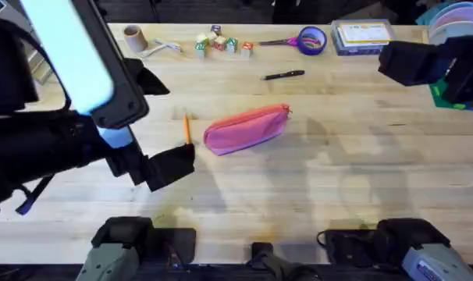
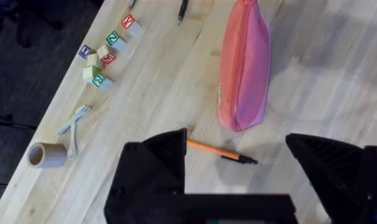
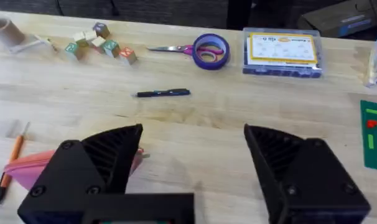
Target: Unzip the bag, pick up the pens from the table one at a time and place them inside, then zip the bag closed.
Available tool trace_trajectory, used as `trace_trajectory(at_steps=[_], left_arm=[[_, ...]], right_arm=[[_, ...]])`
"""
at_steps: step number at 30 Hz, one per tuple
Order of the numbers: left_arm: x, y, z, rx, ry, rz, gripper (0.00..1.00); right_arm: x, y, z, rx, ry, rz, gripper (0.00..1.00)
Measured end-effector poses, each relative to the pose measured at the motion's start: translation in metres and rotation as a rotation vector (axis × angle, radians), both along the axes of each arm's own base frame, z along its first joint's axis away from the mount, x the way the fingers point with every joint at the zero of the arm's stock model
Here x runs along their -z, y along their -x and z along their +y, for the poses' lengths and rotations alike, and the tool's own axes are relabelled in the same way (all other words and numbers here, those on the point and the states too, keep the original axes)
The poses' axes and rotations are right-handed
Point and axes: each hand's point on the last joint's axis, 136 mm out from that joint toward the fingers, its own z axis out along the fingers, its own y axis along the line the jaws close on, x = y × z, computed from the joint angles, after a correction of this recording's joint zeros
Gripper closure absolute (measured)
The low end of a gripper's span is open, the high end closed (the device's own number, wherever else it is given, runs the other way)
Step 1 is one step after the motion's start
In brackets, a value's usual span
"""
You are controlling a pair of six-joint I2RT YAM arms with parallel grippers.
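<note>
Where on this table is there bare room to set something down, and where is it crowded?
Bare wood lies right of the pink bag, and between the bag and the arm bases. A narrower strip runs between the bag and the black pen. The far edge is crowded: tape roll, blocks, scissors, plastic box. The orange pen and left pincer fill the bag's left.

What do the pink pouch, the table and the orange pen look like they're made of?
The pink pouch looks like soft matte fabric: it sags and creases, and a coral zipper runs along its length. The table looks like light butcher-block wood, with plank seams, visible grain and a mild sheen. The orange pen is probably smooth plastic with a dark tip, though I can't be certain.
</note>
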Motion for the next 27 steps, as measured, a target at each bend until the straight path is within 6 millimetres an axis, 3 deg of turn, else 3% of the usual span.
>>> trace_trajectory(at_steps=[11, 19, 27], left_arm=[[0.012, -0.006, 0.007, -0.026, -0.040, 0.049, 0.007], [0.039, -0.022, 0.003, 0.006, -0.028, 0.201, 0.006], [0.064, -0.037, -0.013, 0.144, 0.025, 0.307, 0.006]], right_arm=[[0.007, 0.003, 0.000, 0.001, 0.000, 0.030, 0.004], [-0.002, -0.001, 0.000, -0.001, 0.005, -0.008, 0.004], [-0.002, -0.001, 0.000, -0.025, 0.053, -0.019, 0.004]])
